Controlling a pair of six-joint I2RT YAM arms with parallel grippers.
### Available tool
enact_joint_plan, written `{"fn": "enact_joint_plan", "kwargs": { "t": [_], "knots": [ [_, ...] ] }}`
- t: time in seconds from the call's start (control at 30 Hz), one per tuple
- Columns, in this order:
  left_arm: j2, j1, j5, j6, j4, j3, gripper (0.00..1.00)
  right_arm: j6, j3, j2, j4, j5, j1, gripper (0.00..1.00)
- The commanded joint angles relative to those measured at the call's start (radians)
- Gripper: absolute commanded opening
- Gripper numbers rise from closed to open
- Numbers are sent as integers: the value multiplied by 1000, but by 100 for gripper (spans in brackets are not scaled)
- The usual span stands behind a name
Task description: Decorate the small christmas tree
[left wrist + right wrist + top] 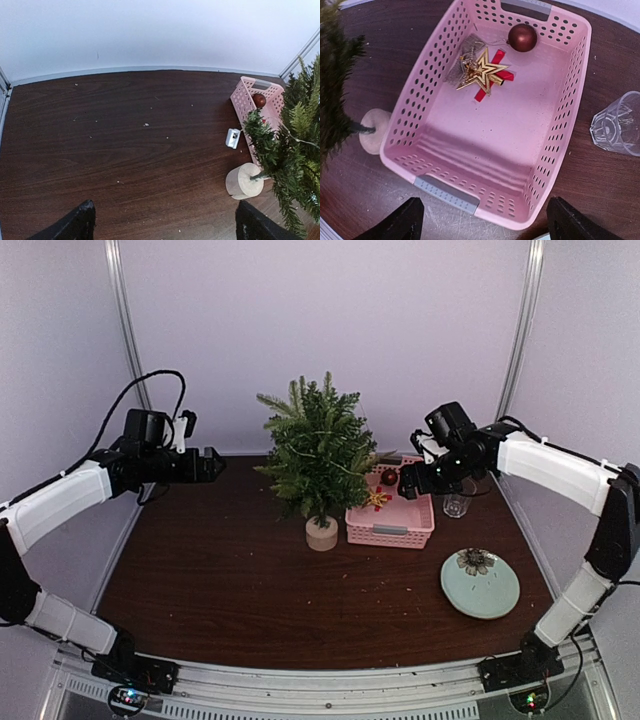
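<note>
Left fingers (80, 222) are spread wide with nothing between them, hovering over bare dark wood surface (125, 140) to the left of the small christmas tree (318, 455). Right fingers (410, 220) are also wide and empty, hanging above the pink basket (560, 125). Tree stands upright mid-surface on its round wooden base (322, 533), just left of the basket; can't tell if they touch. Thin pale wire runs through the branches. 1 small white box (232, 138) lies on the surface near the base. In the basket: 1 gold star (482, 70) on a red strip and 1 dark red ball (522, 37) at the far end. 1 clear glass (615, 125) stands right of the basket. 1 pale green plate (490, 602) sits nearer the arms, holding 1 flower-shaped piece (476, 561).
</note>
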Motion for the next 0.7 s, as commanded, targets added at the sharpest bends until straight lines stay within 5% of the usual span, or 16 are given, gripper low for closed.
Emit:
{"fn": "enact_joint_plan", "kwargs": {
  "t": [0.0,0.37,0.67],
  "knots": [
    [46,2,-9,37,8,38,97,72,88,130,-17,-8,-61,88],
    [157,2,-100,18,-62,93,98,68,356,489,-135,-42,-117,88],
    [186,2,-113,-30,-72,107,98,25,221,462,-172,-38,-157,89]
  ]
}}
